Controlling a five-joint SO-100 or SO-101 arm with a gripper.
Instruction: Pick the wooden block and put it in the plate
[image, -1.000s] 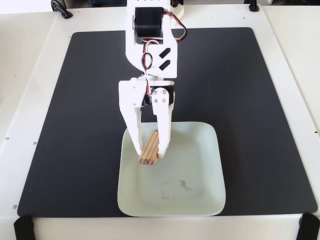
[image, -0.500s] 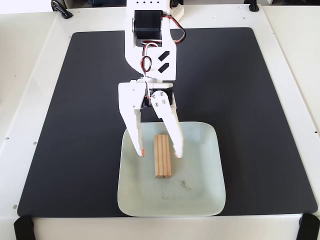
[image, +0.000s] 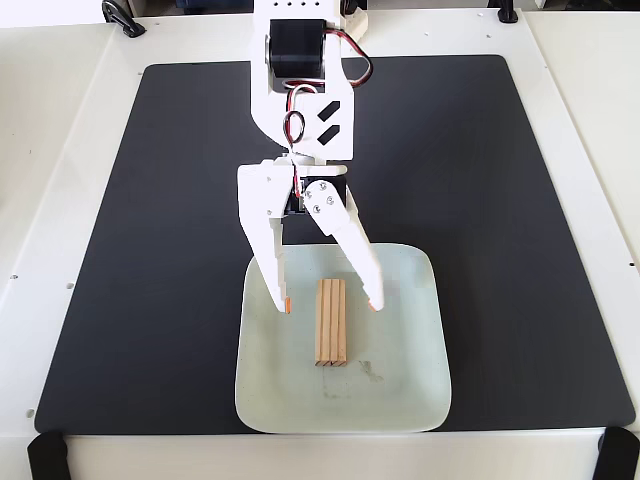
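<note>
The wooden block (image: 331, 322) lies flat in the plate (image: 410, 380) with the end effector (image: 330, 302) spread wide and empty right over it, so a retreat straight up should clear the block and leave it in the plate.

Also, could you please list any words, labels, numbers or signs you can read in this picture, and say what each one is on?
None: no readable text shows anywhere in the fixed view.
The wooden block bears only lengthwise stripes.
The plate bears only a faint smudge, not writing.
The open gripper and the black mat carry no label.
</note>
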